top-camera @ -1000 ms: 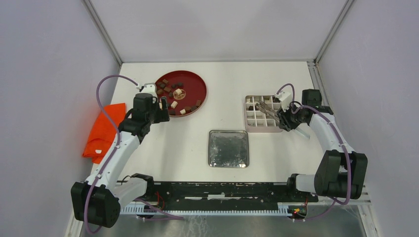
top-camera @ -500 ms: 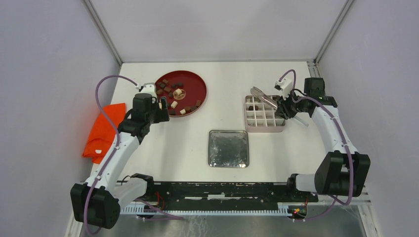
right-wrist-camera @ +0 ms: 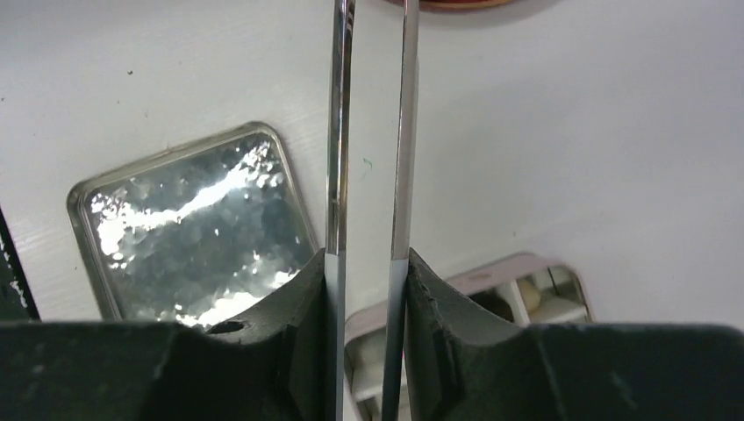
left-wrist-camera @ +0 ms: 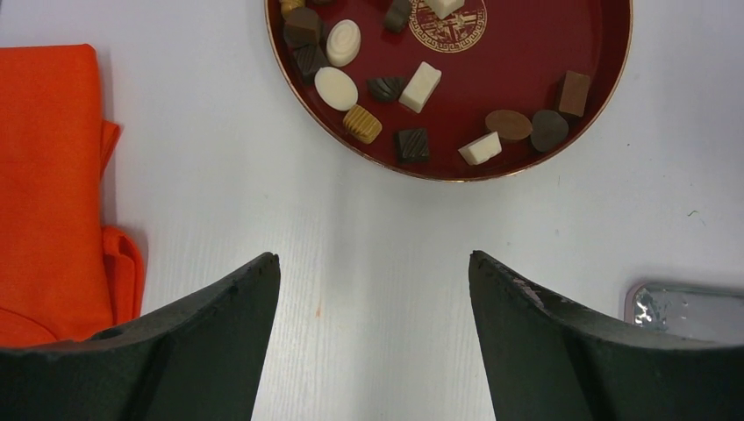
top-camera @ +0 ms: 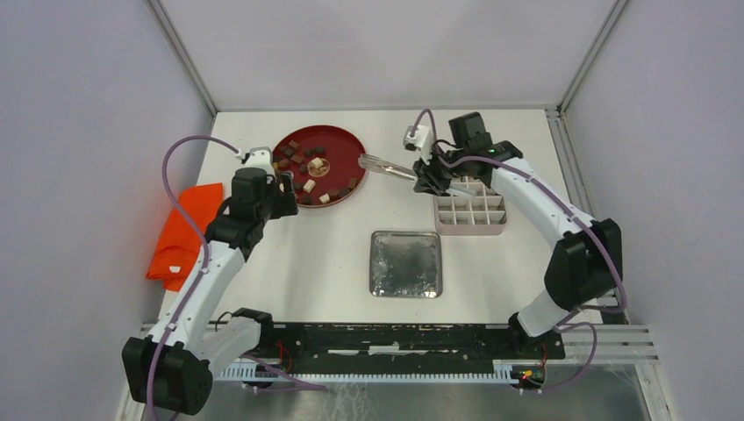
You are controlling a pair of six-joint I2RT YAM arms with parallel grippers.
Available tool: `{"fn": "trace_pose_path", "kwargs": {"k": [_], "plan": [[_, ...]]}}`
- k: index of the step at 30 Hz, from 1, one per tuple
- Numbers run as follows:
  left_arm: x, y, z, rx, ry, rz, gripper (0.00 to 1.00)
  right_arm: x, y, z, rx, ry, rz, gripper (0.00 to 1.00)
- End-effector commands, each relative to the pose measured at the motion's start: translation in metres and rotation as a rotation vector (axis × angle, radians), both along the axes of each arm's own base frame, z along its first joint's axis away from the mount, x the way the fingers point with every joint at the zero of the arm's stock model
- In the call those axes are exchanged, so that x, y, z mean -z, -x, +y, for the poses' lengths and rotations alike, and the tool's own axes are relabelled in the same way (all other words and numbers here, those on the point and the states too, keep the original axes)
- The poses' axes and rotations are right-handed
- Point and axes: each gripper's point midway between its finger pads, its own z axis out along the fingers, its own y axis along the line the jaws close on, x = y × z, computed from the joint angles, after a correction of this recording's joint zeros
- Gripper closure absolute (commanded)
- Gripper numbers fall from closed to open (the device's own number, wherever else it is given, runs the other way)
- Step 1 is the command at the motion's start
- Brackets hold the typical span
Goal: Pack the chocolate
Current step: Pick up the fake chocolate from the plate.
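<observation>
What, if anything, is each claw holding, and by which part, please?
The right claw clamps metal tongs by the rear part of their two arms, tips free; the left claw is open and holds nothing.

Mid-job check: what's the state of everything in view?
Left end effector: open, holding nothing.
Right end effector: shut on Tongs.
Tongs: arms slightly apart, tips at plate rim.
Chocolate: mostly on plate.
Box: open, few cells filled.
Tray: flat on table.
Cloth: folded.

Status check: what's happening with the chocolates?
Left tool open, empty. Right tool gripping thin metal tongs, aimed at round dark-red plate. Bite-size chocolates on plate. Path clear.
</observation>
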Motion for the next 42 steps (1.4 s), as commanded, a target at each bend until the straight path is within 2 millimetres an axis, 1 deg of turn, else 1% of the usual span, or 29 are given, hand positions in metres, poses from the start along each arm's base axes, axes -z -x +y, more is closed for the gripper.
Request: {"fn": "trace_pose_path", "kwargs": {"k": [1,4,5,9,12,16,18,20,23,24,26,27,29,30,31,32,33,35,37,42], "plan": [[-0.013,-0.002,0.01,-0.021,-0.044,-0.062,0.16,-0.015,-0.019,0.051,-0.049,-0.003,-0.083,0.64],[-0.017,0.0,0.012,-0.028,-0.046,-0.081,0.15,-0.003,-0.025,0.08,-0.081,0.042,-0.086,0.64],[-0.018,0.0,0.013,-0.03,-0.048,-0.087,0.15,-0.002,-0.028,0.088,-0.088,0.049,-0.092,0.64],[-0.017,-0.001,0.015,-0.04,-0.057,-0.081,0.15,0.014,-0.04,0.116,-0.12,0.089,-0.082,0.64],[-0.014,-0.002,0.015,-0.04,-0.06,-0.07,0.15,0.023,-0.055,0.129,-0.108,0.112,-0.105,0.63],[-0.005,-0.005,0.016,-0.071,-0.042,-0.045,0.16,0.031,-0.072,0.136,-0.069,0.108,-0.116,0.63],[-0.004,-0.01,0.014,-0.089,0.02,-0.046,0.15,0.032,-0.073,0.137,-0.065,0.097,-0.11,0.64],[-0.005,-0.02,0.008,-0.095,0.109,-0.046,0.16,0.03,-0.072,0.137,-0.069,0.092,-0.109,0.63],[-0.004,-0.048,0.01,-0.149,0.226,-0.029,0.18,0.022,-0.073,0.128,-0.056,0.064,-0.102,0.63],[-0.004,-0.058,0.014,-0.178,0.265,-0.03,0.19,0.019,-0.073,0.125,-0.053,0.046,-0.094,0.63],[0.003,-0.08,0.016,-0.216,0.36,-0.018,0.23,0.013,-0.074,0.117,-0.042,0.02,-0.077,0.63],[0.01,-0.091,0.026,-0.254,0.406,-0.008,0.26,0.012,-0.073,0.113,-0.039,0.009,-0.068,0.63],[0.027,-0.11,0.036,-0.307,0.435,0.029,0.37,0.005,-0.071,0.107,-0.034,-0.011,-0.063,0.64],[0.038,-0.118,0.041,-0.338,0.441,0.059,0.46,0.004,-0.069,0.104,-0.033,-0.018,-0.06,0.63],[0.047,-0.125,0.047,-0.368,0.439,0.087,0.57,0.001,-0.069,0.102,-0.03,-0.027,-0.059,0.63],[0.058,-0.131,0.053,-0.398,0.431,0.123,0.66,-0.001,-0.069,0.099,-0.026,-0.035,-0.057,0.63],[0.068,-0.135,0.06,-0.426,0.412,0.155,0.68,-0.003,-0.069,0.097,-0.025,-0.043,-0.057,0.63],[0.08,-0.143,0.066,-0.445,0.387,0.191,0.68,-0.008,-0.069,0.095,-0.022,-0.055,-0.056,0.63],[0.089,-0.148,0.069,-0.448,0.37,0.204,0.67,-0.01,-0.067,0.093,-0.024,-0.06,-0.054,0.63],[0.106,-0.151,0.071,-0.458,0.354,0.244,0.66,-0.009,-0.066,0.092,-0.03,-0.066,-0.043,0.63]]}}
